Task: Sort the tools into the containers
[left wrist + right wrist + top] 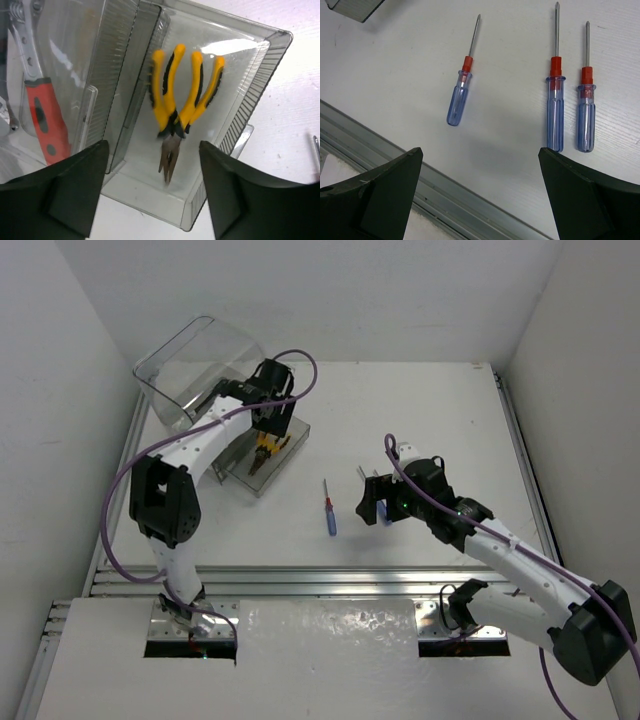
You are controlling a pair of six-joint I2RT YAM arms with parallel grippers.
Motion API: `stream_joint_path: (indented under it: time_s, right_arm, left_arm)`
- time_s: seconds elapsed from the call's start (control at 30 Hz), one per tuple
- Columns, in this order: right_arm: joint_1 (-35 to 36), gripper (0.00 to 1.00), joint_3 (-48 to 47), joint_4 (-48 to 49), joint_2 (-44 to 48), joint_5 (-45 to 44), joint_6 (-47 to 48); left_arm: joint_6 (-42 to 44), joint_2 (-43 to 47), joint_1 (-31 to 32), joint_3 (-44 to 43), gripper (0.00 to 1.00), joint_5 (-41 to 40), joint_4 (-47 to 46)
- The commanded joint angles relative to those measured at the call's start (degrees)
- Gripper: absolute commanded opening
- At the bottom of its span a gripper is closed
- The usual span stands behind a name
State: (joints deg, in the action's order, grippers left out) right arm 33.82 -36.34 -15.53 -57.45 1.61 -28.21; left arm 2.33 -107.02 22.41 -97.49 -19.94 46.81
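Directly beneath the left end effector (152, 155) lie pliers (173, 122).

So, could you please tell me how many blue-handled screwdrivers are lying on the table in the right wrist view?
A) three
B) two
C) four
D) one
A: the right wrist view shows three lying on the table, one blue-handled screwdriver alone at the left and a pair side by side at the right.

Top view high over table (420, 420), wrist views close, downward — right shares screwdriver (328, 510) (457, 97).
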Motion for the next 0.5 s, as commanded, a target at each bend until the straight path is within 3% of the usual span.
stream_joint_path:
  time_s: [0.0, 0.1, 0.17, 0.23, 0.27, 0.33, 0.47]
  right_arm:
    - [-0.3, 0.99, -1.1, 0.9, 0.9, 0.2, 1.1]
    - [-0.4, 0.99, -1.1, 0.9, 0.7, 0.3, 1.2]
    - [-0.5, 0.99, -1.1, 1.1, 0.6, 0.3, 1.2]
    - [-0.6, 0.99, -1.1, 1.6, 0.4, 0.3, 1.0]
    - [-0.6, 0.99, -0.9, 1.7, 0.1, 0.2, 1.0]
    - [-0.6, 0.99, -0.9, 2.0, -0.4, 0.2, 0.8]
    - [-0.8, 0.99, -0.5, 2.3, -0.1, -0.1, 0.8]
  left_arm:
    - [-0.7, 3.0, -0.4, -2.9, 0.72, -0.5, -1.2]
    - [-1.8, 5.2, 0.8, -3.3, 0.78, 0.0, -1.0]
    - [-4.0, 6.3, 4.0, -3.1, 0.72, -2.4, -0.9]
    - [-5.8, 5.9, 9.5, -2.9, 0.56, -2.9, -0.8]
    - [-6.7, 5.4, 11.3, -1.8, 0.29, -4.2, -1.1]
    - [-9.4, 3.0, 15.1, 0.0, 0.0, -5.0, -2.2]
    - [-12.1, -4.9, 16.5, 2.0, 0.0, -3.9, -3.6]
